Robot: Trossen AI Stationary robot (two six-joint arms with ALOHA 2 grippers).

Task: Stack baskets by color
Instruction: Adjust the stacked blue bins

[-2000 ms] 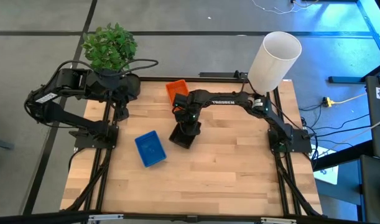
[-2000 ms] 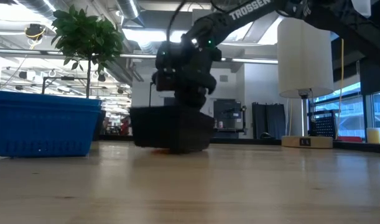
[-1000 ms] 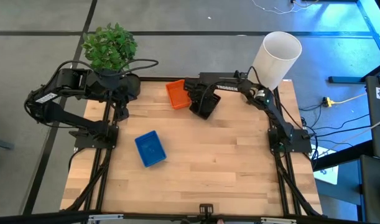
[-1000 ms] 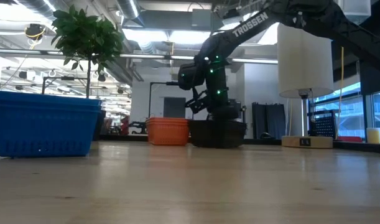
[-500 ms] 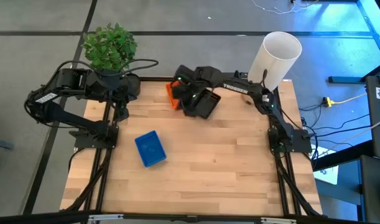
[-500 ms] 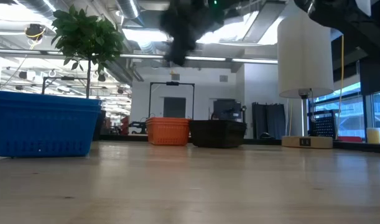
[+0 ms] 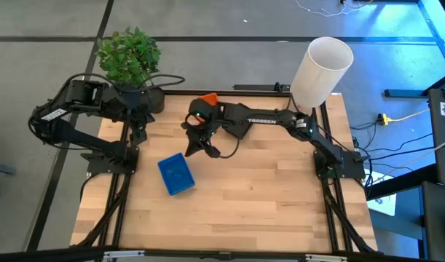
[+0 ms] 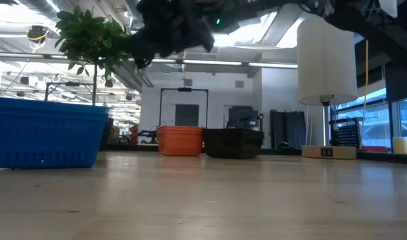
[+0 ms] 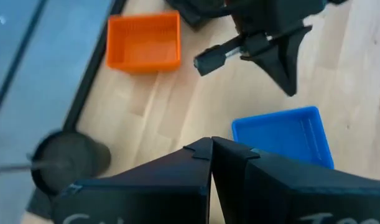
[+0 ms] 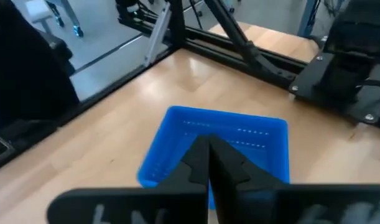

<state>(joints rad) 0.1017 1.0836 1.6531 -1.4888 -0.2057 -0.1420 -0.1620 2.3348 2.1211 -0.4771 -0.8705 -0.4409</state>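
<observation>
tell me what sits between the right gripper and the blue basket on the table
Nothing. In the high view the right gripper, shut and empty, hangs just beyond the blue basket, with only bare tabletop between them. The right wrist view looks at that basket at a slant.

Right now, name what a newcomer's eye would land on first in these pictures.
The right arm stretches across the table's far side, its shut tool hanging empty above the wood between the orange basket and the blue basket. That blue basket sits alone at left-centre, while a black basket stands beside the orange one at the far edge. A plant at the far-left corner and a white lamp at the far right frame the scene.
</observation>
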